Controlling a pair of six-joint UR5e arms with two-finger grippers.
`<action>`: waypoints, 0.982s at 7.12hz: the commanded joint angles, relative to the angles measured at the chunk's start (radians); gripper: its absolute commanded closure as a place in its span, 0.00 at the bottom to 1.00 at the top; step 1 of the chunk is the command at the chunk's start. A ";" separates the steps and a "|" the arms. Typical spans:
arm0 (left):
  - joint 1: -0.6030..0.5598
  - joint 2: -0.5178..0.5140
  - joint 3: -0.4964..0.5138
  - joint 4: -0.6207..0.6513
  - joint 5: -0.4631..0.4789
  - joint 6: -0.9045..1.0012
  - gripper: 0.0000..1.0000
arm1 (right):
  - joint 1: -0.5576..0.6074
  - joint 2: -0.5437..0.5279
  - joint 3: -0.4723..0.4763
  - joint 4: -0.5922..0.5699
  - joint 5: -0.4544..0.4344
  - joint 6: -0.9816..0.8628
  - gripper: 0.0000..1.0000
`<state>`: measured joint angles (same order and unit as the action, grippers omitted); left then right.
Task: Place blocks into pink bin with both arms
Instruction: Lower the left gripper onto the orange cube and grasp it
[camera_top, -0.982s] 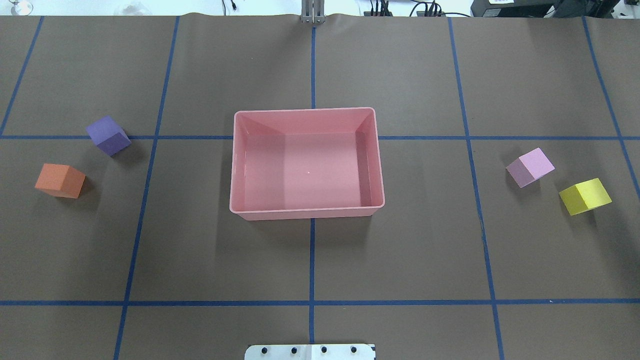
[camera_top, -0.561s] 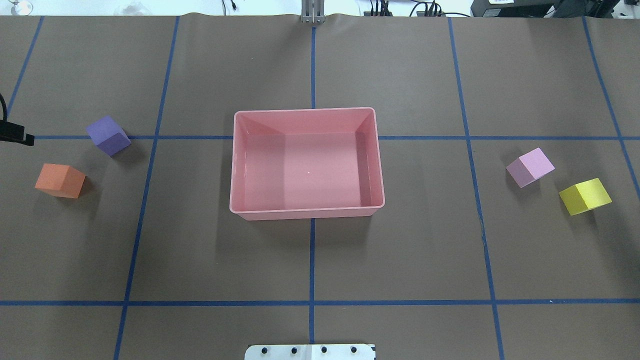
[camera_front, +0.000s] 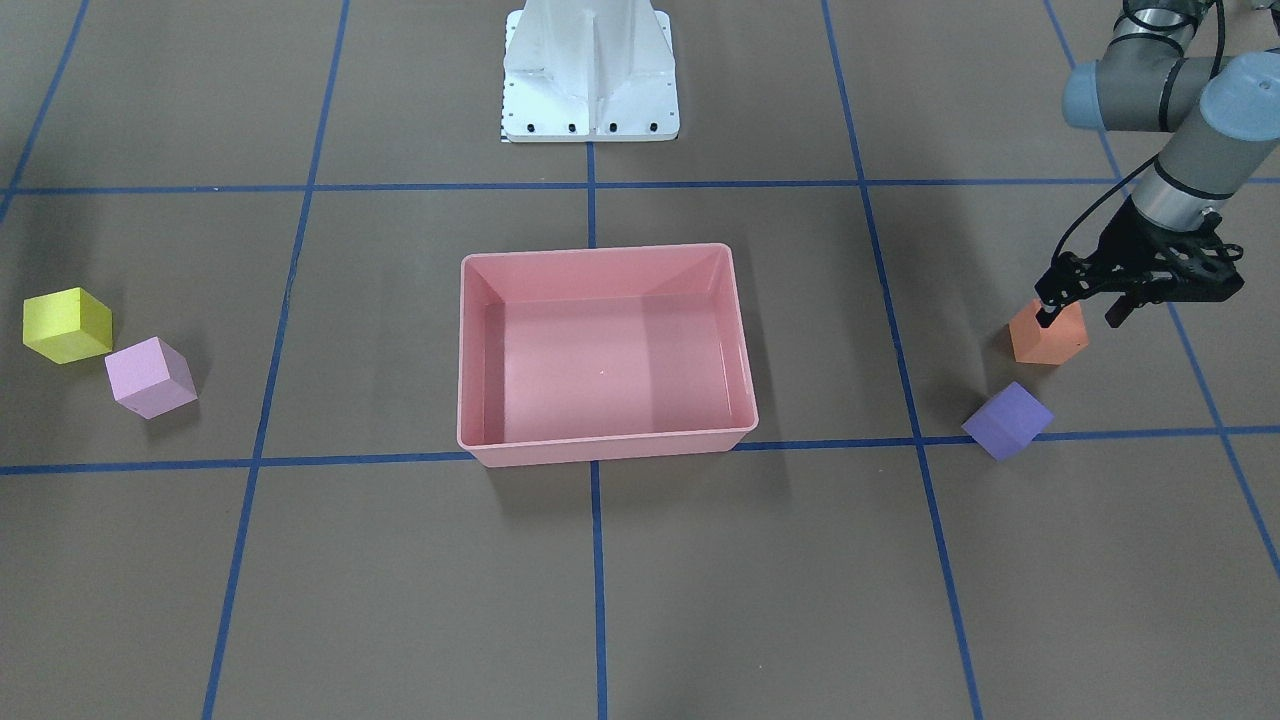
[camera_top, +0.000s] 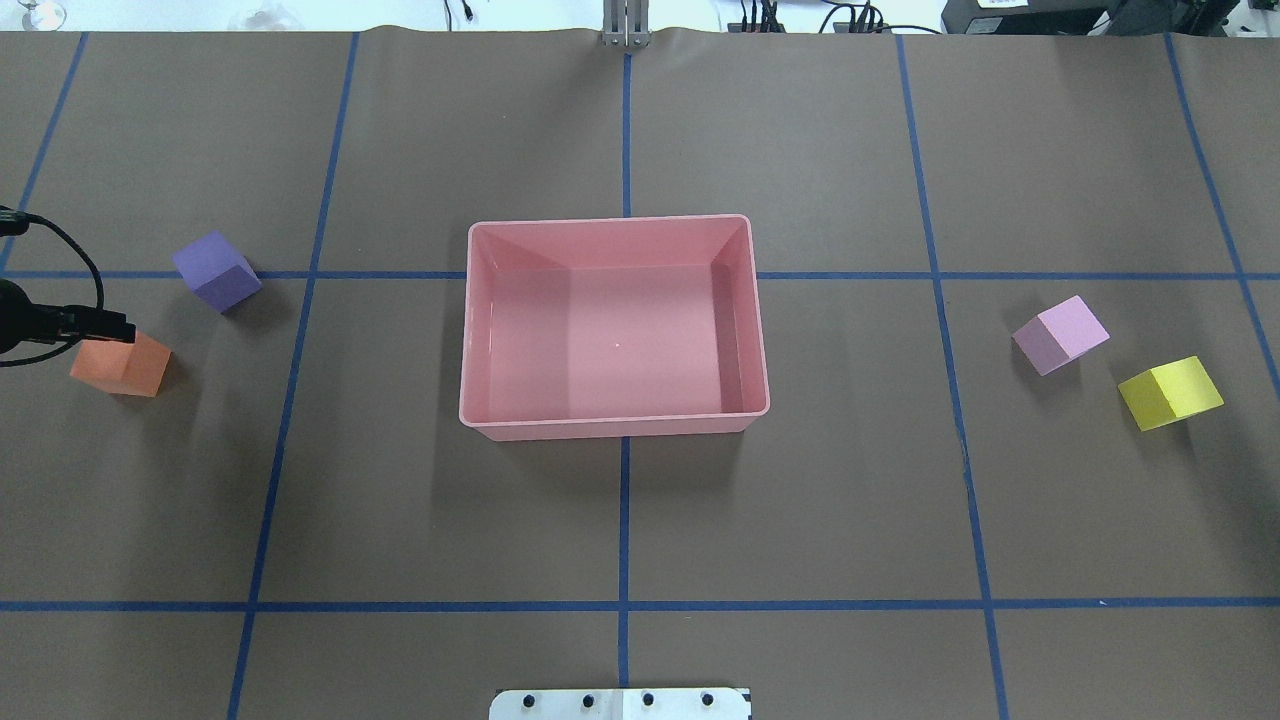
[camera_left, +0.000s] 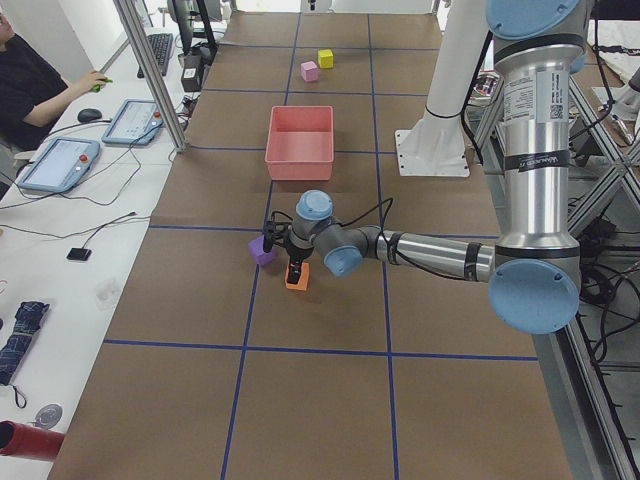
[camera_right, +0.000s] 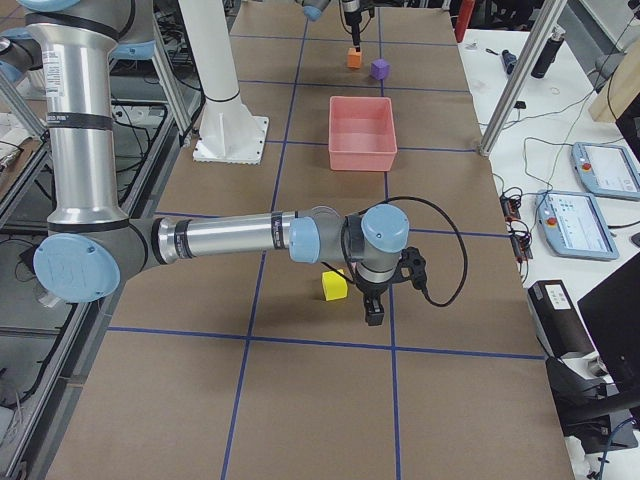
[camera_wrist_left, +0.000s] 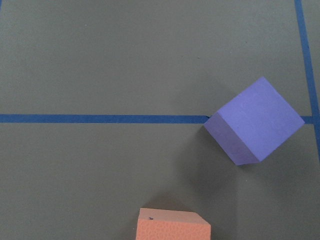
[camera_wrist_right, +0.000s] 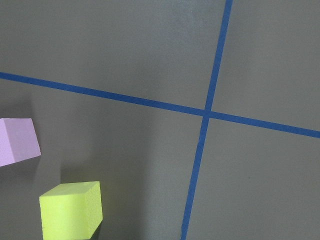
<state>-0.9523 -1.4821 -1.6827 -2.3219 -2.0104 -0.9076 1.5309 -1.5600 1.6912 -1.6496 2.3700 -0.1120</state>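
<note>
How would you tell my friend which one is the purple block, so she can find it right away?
Start at the pink bin in the middle of the brown table and look toward the robot's left side, where two blocks sit. The purple block is the one sitting on a blue tape line, farther from the robot than the orange block.

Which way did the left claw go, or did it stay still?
Yes, it moved. In the overhead view the left gripper slid in from the left edge, from level with the purple cube down to the orange cube.
</note>
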 joint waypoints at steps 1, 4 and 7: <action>0.035 -0.001 0.029 -0.019 0.021 -0.004 0.00 | 0.000 0.000 -0.001 0.001 0.000 -0.002 0.00; 0.069 -0.006 0.055 -0.016 0.019 -0.007 0.01 | 0.000 -0.002 0.001 0.001 -0.002 0.000 0.00; 0.064 -0.007 0.009 0.027 -0.087 -0.071 1.00 | -0.002 -0.003 0.050 0.042 -0.009 0.001 0.00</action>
<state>-0.8830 -1.4910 -1.6441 -2.3222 -2.0262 -0.9638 1.5304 -1.5604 1.7315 -1.6186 2.3637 -0.1124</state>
